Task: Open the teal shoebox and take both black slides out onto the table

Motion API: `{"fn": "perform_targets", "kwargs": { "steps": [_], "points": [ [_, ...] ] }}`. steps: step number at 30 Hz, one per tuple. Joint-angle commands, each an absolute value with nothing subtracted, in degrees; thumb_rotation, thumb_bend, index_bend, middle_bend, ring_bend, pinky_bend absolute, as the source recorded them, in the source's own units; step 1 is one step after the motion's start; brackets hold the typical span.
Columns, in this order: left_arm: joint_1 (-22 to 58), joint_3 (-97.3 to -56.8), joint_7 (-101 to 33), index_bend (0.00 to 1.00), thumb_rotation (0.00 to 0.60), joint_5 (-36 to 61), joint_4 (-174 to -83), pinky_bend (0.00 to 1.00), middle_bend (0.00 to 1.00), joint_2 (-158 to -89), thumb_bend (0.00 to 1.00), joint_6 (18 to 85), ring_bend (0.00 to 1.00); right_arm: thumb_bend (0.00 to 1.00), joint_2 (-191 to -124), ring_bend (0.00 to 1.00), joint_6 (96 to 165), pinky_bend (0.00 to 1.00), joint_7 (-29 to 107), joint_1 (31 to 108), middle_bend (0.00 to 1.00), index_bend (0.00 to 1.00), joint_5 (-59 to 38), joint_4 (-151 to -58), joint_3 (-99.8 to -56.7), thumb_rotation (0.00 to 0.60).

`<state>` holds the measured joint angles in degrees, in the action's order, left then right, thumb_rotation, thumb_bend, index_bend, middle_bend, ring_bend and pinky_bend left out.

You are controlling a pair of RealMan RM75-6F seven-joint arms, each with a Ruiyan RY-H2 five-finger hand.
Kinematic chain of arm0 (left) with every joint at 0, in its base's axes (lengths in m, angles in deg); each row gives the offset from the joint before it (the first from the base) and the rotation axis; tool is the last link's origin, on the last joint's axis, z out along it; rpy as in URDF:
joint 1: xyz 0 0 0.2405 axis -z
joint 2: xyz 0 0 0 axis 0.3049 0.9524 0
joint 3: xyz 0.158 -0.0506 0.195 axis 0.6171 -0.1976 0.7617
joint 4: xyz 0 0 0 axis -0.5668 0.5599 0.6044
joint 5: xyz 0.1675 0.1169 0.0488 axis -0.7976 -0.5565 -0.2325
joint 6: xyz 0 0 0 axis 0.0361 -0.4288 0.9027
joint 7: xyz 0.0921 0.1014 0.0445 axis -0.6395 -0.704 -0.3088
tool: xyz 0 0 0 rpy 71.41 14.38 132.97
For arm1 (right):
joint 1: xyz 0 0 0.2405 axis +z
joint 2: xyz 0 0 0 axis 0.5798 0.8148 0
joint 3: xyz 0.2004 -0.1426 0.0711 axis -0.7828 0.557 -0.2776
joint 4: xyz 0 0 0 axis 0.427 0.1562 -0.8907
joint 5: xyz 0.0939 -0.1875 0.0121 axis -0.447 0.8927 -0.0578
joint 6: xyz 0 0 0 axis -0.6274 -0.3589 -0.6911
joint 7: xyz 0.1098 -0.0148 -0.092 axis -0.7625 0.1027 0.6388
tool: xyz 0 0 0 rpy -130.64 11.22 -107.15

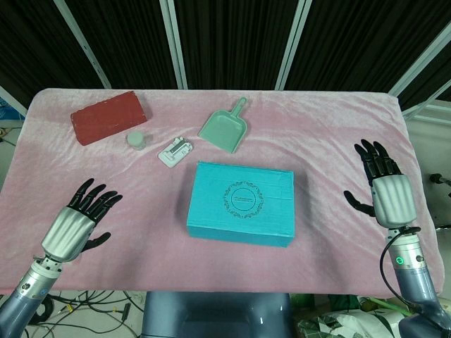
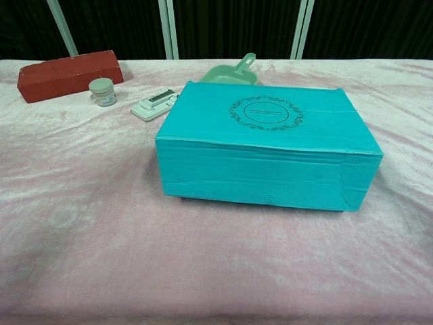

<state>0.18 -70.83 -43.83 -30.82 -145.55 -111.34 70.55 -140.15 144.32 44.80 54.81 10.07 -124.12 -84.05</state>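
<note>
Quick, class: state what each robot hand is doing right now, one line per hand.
Left hand: open, fingers apart, holding nothing.
Right hand: open, fingers apart, holding nothing.

Teal shoebox (image 1: pixel 242 203) (image 2: pixel 267 145), closed, lay flat near the middle of the table, lid uppermost. The lid bore a dark oval ornamental emblem at its centre. The box sat slightly askew to the table edge; its front wall showed shallow creases. The slides were not visible.
</note>
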Motion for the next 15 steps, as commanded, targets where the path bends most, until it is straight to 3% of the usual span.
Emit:
{"fn": "perform_targets", "kwargs": {
  "steps": [1, 12, 15],
  "points": [
    [1.13, -70.80, -44.14, 0.17, 0.600, -31.22, -145.71, 0.05, 0.21, -111.56, 0.00, 69.53, 0.11, 0.15, -140.07, 0.02, 143.83, 0.23, 45.28, 55.38, 0.05, 0.02, 9.57, -124.31, -84.23, 0.600],
    [3.89, -71.76, -43.05, 0.17, 0.600, -29.37, -144.33, 0.07, 0.21, -112.59, 0.00, 66.41, 0.11, 0.15, -139.77, 0.02, 145.06, 0.23, 44.49, 54.79, 0.05, 0.02, 8.88, -123.79, -83.23, 0.600],
    [5.48, -72.64, -42.79, 0.13, 0.600, -27.81, -142.97, 0.07, 0.19, -113.57, 0.00, 64.10, 0.11, 0.15, -139.77, 0.02, 146.24, 0.23, 43.58, 53.95, 0.05, 0.02, 8.88, -123.79, -82.77, 0.600]
  ]
}}
